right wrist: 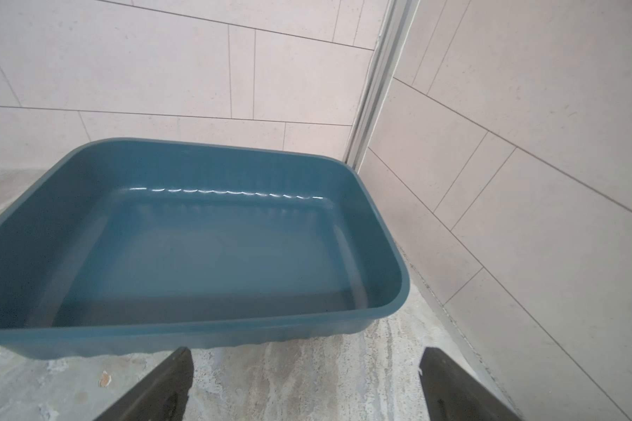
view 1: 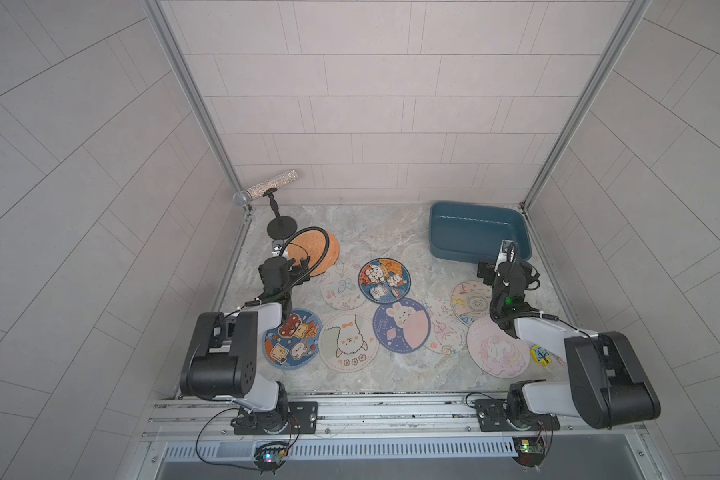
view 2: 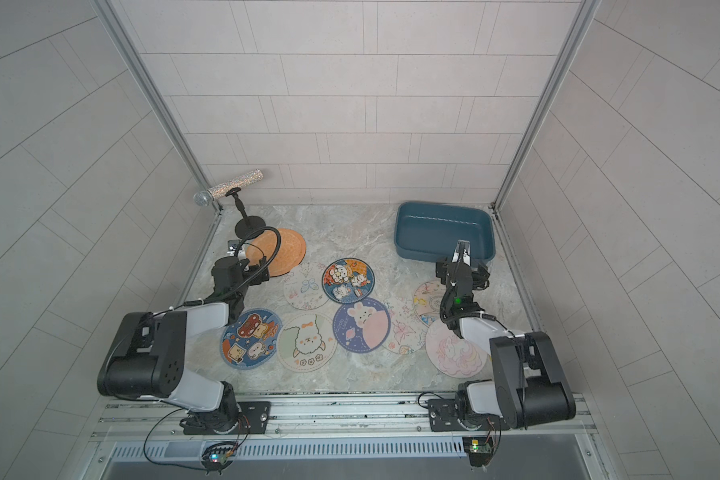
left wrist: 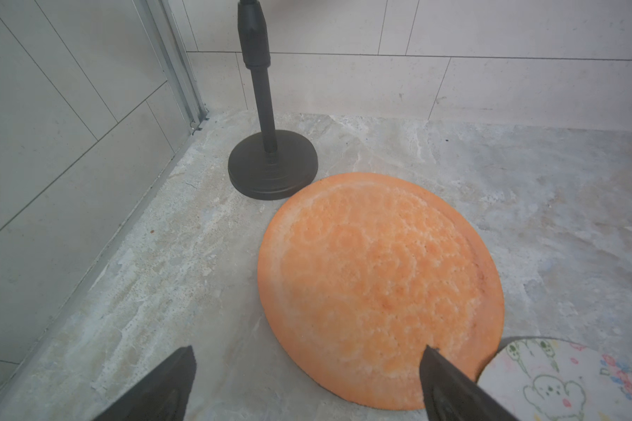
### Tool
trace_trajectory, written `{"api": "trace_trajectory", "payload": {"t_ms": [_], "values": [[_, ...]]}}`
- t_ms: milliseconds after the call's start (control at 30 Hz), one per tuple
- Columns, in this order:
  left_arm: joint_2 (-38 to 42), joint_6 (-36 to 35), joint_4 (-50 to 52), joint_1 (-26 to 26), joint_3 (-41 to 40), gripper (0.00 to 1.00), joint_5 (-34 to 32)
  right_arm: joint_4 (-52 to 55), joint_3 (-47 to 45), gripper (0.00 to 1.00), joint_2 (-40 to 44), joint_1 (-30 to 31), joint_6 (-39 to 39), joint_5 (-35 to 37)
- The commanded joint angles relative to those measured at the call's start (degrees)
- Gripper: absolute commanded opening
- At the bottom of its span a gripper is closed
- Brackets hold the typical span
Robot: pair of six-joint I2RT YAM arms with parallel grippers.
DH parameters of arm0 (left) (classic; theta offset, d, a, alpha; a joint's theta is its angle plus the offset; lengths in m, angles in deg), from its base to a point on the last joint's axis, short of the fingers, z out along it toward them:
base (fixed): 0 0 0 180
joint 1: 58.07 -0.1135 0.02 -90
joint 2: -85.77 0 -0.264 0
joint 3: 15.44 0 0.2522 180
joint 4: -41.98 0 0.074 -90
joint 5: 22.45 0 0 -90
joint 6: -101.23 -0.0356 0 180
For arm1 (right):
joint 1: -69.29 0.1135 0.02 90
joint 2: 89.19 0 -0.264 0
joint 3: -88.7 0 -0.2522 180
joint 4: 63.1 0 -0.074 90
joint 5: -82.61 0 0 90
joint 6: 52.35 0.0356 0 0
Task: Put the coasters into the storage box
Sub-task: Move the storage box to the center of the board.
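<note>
Several round coasters lie flat across the marble tabletop: a plain orange coaster point(view 1: 321, 249) point(left wrist: 376, 288) at the back left, then cartoon prints such as a blue puppy coaster point(view 1: 384, 280), a white alpaca coaster point(view 1: 348, 341) and a pink unicorn coaster point(view 1: 495, 349). The teal storage box point(view 1: 470, 230) point(view 2: 437, 230) point(right wrist: 205, 255) stands empty in the back right corner. My left gripper point(left wrist: 309, 350) hangs open over the orange coaster's near edge, holding nothing. My right gripper point(right wrist: 307, 351) is open above bare tabletop, just in front of the box's near wall.
A glitter microphone point(view 1: 267, 189) sits on a stand whose black round base point(left wrist: 272, 166) almost touches the orange coaster. A small yellow sticker point(view 1: 540, 354) lies by the right arm. Tiled walls and metal posts close in the back and both sides.
</note>
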Motion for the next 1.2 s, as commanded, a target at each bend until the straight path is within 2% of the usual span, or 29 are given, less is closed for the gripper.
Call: {"api": "trace_trajectory", "payload": {"t_ms": [0, 100, 200, 400, 600, 800, 967, 1167], "values": [[2.16, 1.35, 11.37, 0.36, 4.44, 1.00, -1.56, 18.83, 8.23, 1.00, -0.02, -0.35, 2.69, 4.28], [2.21, 3.28, 15.89, 0.81, 7.85, 1.00, -1.10, 28.66, 16.83, 1.00, -1.92, -3.00, 4.76, 1.57], [1.87, 4.33, 19.56, 1.75, 10.61, 1.00, -0.22, 35.69, 24.79, 1.00, -4.63, -7.22, 6.12, -6.04], [1.82, 8.73, 24.76, 3.45, 14.28, 1.00, 2.93, 53.19, 44.59, 1.00, -17.72, -15.95, 7.28, -18.38], [1.52, 13.37, 25.36, 3.93, 14.67, 1.00, 7.43, 62.64, 58.92, 0.99, -28.83, -20.05, 6.27, -21.62], [0.37, 14.76, 25.37, 4.41, 15.18, 1.00, 9.14, 65.30, 66.80, 0.97, -36.99, -23.79, 7.43, -25.39], [-0.59, 15.35, 24.81, 4.64, 15.09, 1.00, 9.83, 66.74, 71.13, 0.96, -41.19, -24.47, 5.77, -24.19], [-1.75, 15.52, 24.75, 5.01, 15.16, 1.00, 10.58, 66.85, 73.38, 0.92, -45.28, -28.40, 7.90, -31.44]]}}
